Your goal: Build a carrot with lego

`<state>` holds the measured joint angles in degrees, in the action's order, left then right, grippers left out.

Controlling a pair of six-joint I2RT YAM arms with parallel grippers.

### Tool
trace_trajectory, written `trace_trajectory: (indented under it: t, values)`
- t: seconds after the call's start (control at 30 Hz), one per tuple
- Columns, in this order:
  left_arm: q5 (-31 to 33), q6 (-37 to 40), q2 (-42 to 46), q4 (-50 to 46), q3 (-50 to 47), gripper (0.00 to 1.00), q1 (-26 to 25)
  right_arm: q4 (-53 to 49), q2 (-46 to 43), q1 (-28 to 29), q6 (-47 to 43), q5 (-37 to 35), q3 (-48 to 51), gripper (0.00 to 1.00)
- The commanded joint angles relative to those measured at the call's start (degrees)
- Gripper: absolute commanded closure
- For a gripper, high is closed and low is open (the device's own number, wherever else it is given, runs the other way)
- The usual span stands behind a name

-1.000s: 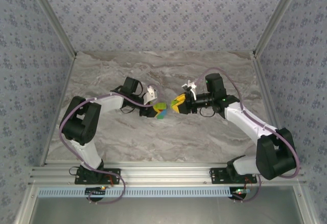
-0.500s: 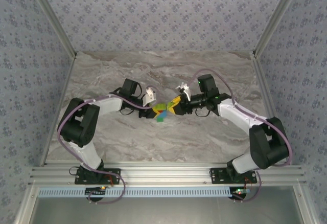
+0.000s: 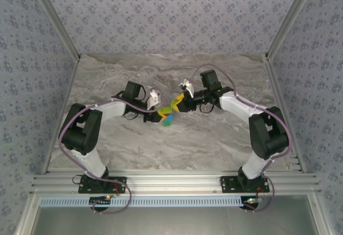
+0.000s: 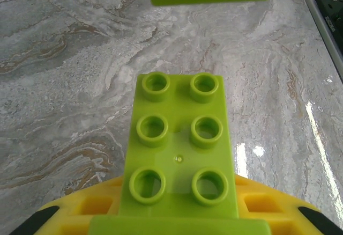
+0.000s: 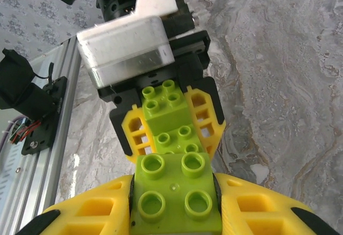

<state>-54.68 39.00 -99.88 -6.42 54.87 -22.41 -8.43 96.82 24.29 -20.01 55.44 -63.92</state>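
Right pincer [image 3: 180,105], gripping a lime brick [image 5: 174,192], has advanced to the part-built carrot [image 5: 163,103] gripped by left pincer [image 5: 172,138]; joining appears imminent.

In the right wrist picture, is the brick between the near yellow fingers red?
No, the brick in the right gripper is lime green, with four studs on top.

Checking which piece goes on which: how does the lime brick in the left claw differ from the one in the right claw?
The left claw holds a long brick showing six studs; the right claw holds a square brick with four. The long brick seems to carry another lime brick at its claw end; the square brick is bare. Both are lime green, pinched between yellow fingers.
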Motion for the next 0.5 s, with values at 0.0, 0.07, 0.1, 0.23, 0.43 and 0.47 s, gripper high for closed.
trace_trajectory:
  t: [0.0, 0.07, 0.1, 0.23, 0.43, 0.47]
  values:
    - [-3.6, 1.2, 0.3, -1.0, 0.1, 0.69, 0.4, -0.2, 1.8, -1.1, -1.4, 2.5, -1.8, 0.76]
    - [-3.6, 1.5, 0.1, -1.6, 0.3, 0.69, 0.4, -0.2, 2.8, -1.4, -1.3, 3.2, -2.6, 0.76]
    - [-3.6, 1.9, -0.2, -2.5, 0.8, 0.69, 0.4, -0.5, 3.2, -1.5, -1.6, 3.4, -3.2, 0.76]
    - [-3.2, 3.8, -2.2, -7.5, 3.7, 0.69, -0.3, -2.3, 4.3, -1.9, -3.3, 3.9, -3.9, 0.76]
    - [-2.2, 5.0, -3.2, -10.2, 5.2, 0.69, -1.3, -1.5, 4.3, -3.3, -3.2, 5.3, -3.9, 0.77]
    - [-1.9, 5.1, -3.3, -10.2, 5.3, 0.69, -1.4, -1.5, 4.3, -3.3, -3.2, 5.4, -3.9, 0.77]
